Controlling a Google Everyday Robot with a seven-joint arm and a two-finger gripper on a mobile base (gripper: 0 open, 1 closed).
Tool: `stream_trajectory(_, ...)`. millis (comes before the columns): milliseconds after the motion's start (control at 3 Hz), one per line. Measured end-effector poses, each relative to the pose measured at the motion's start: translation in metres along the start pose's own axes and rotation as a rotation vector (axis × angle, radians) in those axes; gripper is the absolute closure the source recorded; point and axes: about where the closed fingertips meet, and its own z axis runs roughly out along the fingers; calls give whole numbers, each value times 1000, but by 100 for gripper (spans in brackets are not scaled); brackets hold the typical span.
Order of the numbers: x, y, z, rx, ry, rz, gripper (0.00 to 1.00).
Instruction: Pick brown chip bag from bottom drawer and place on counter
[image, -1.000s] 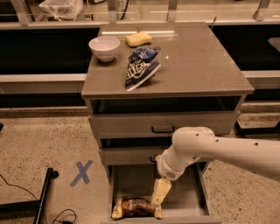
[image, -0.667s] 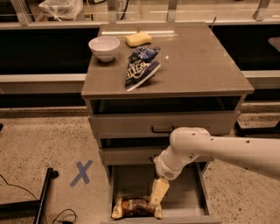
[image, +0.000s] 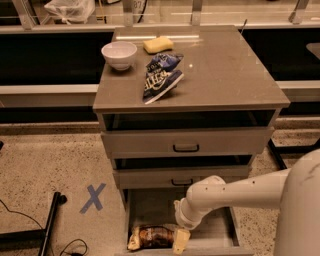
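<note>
Single cam, high, in front of cabinet (image: 150, 142), tilted down at its front. Mid range: counter (image: 225, 75) up top, bottom drawer (image: 150, 210) cut by frame bottom. From lower right, close to lens, comes arm (image: 240, 192); gripper (image: 181, 241) low centre, in drawer.

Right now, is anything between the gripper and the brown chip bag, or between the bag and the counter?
Nothing visible. The gripper is down in the bottom drawer, at the right end of the brown chip bag. Above, the counter carries a bowl, a sponge and a blue bag on its left half.
</note>
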Motion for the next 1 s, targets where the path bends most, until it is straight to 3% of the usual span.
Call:
stream_trajectory(333,-10,-20,6,90,-45,-43,0)
stream_trajectory(1000,7,-37,75,49,-76,-62,0)
